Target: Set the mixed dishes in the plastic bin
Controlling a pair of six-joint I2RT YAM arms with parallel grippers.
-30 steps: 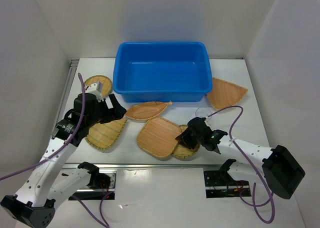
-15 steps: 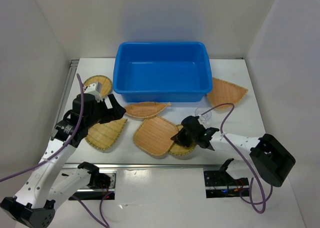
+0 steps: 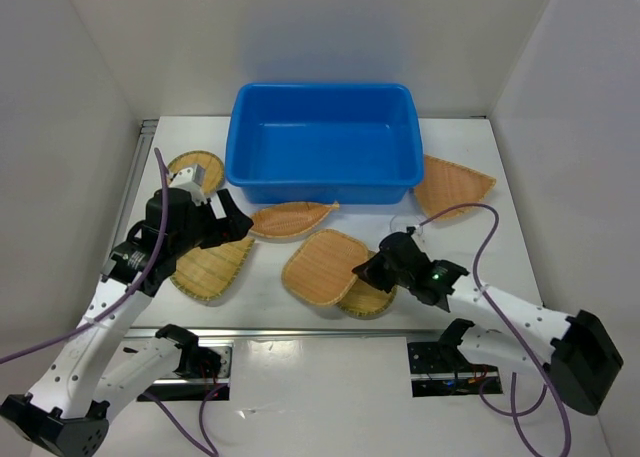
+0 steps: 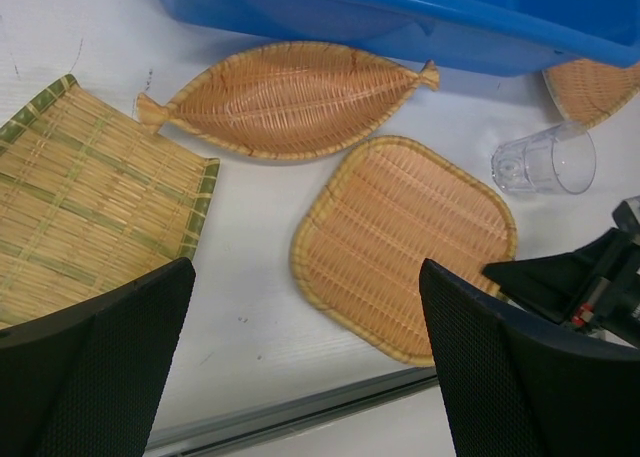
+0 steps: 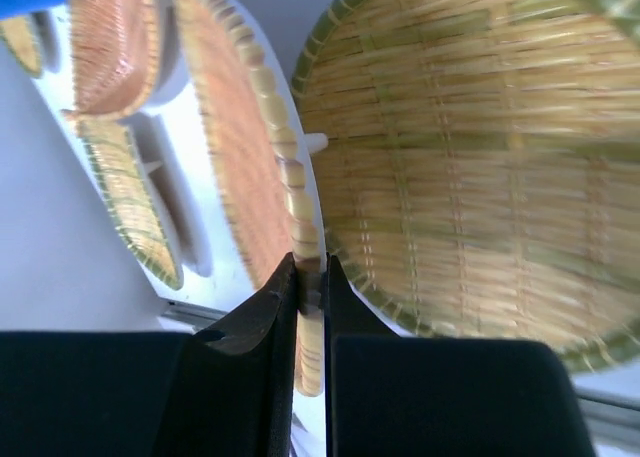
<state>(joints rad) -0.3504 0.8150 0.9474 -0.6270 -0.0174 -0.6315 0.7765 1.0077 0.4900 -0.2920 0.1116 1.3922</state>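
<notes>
While my right pincer [image 5: 308, 275] is nipped nearly shut on the rim of the rounded-square tray [image 3: 322, 267] — overlapping a round tray [image 3: 372, 299] — the blue bin [image 3: 320, 185] at the far side holds nothing; every dish lies outside it.

On the white table [image 3: 470, 177]: big blue plastic bin [image 3: 320, 190] at back, tan leaf-shaped woven tray [image 3: 292, 220] just in front. A rounded-square woven tray [image 3: 322, 267] overlaps a round bamboo tray [image 3: 368, 299], with a clear plastic cup [image 3: 403, 224] near. There's a green-edged bamboo tray [image 3: 212, 267] left and a fan-shaped bamboo tray [image 3: 452, 187] right.
</notes>
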